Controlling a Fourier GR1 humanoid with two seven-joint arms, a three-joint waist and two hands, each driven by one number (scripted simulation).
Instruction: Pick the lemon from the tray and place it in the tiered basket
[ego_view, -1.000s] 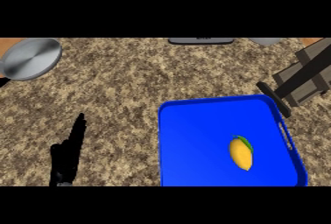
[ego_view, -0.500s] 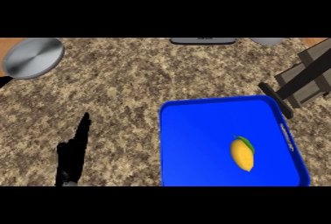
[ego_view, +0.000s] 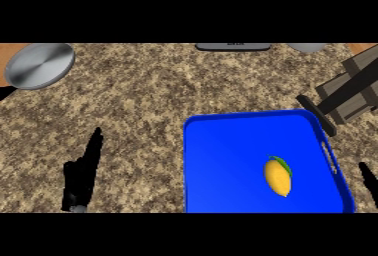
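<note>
A yellow lemon with a small green leaf lies in the right half of the blue tray, which fills the lower right of the head view. The wooden tiered basket stands at the right edge, just beyond the tray's far right corner. My left hand is open on the counter left of the tray, fingers straight and pointing away. Only a thin black part of my right hand shows at the right edge, just outside the tray's right rim and level with the lemon.
A round grey pan sits at the far left corner of the speckled counter. A dark grey object and a light grey one lie along the far edge.
My right hand has come into view at the right edge beside the tray. The left hand has drifted slightly up and to the right. The lemon has not moved.
</note>
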